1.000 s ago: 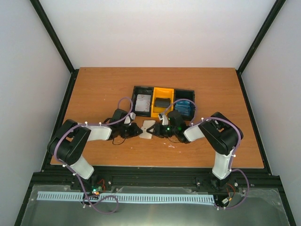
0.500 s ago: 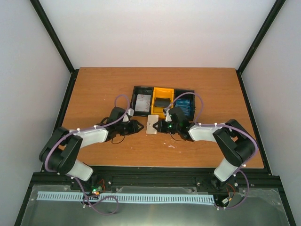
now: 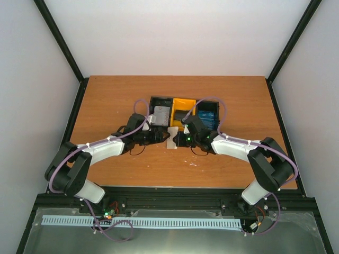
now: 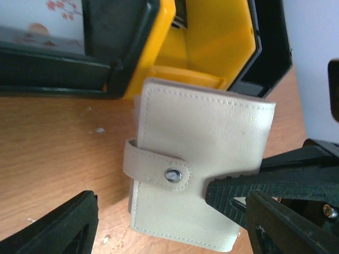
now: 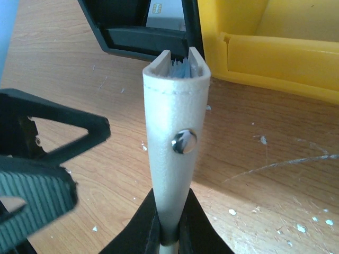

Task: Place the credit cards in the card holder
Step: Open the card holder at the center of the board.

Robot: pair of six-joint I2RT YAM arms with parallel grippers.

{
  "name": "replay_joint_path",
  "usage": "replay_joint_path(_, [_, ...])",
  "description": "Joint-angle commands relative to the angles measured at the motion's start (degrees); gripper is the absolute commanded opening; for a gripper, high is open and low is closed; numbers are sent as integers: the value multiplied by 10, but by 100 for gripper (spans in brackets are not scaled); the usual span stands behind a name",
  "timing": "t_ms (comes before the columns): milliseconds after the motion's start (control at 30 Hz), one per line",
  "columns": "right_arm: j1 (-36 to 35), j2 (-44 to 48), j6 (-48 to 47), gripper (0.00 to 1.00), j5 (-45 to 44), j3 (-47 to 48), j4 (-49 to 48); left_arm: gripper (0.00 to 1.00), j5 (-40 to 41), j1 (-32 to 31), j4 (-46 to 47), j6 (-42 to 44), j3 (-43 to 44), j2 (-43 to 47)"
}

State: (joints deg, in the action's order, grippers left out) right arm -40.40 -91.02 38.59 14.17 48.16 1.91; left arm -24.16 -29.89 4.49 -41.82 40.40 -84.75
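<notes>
The cream card holder [image 3: 173, 136] stands on edge just in front of the tray, strap snapped closed [image 4: 173, 175]. My right gripper [image 3: 180, 139] is shut on its lower edge [image 5: 170, 225], and bluish inner sleeves show at its open top [image 5: 180, 66]. My left gripper [image 3: 160, 136] is open, its fingers [image 4: 63, 225] both to the left of the holder [image 4: 206, 143] and not touching it. The credit cards lie in the tray: a grey-white one [image 3: 160, 114] on the left, a dark one [image 3: 183, 115] in the yellow middle, a blue one [image 3: 207, 118] on the right.
The black-and-yellow three-compartment tray [image 3: 184, 100] sits at mid-table, right behind the holder; its yellow wall [image 5: 265, 69] is close to the holder's top. Small white flecks dot the wooden tabletop [image 3: 106, 100]. Black frame rails edge the table on the left and right.
Both arms reached farther toward the tray, carrying the holder with them. My right gripper shut on the holder and my left gripper opened and let it go.
</notes>
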Motion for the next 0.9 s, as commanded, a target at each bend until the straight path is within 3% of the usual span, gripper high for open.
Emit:
replay_joint_path(0, [-8,19,-9,3,-9,14,21,75,-24,-20,1,0,18,-17])
replay_joint_path(200, [-15,46,-13,3,8,6,10,66,-49,-22,24,-14,8,-34])
replay_joint_path(700, [-38,45,-53,3,-3,3,16,66,-25,-22,34,-43,11,-39])
replay_joint_path(867, [-40,50,-61,3,8,1,8,54,25,-22,-12,-43,28,-56])
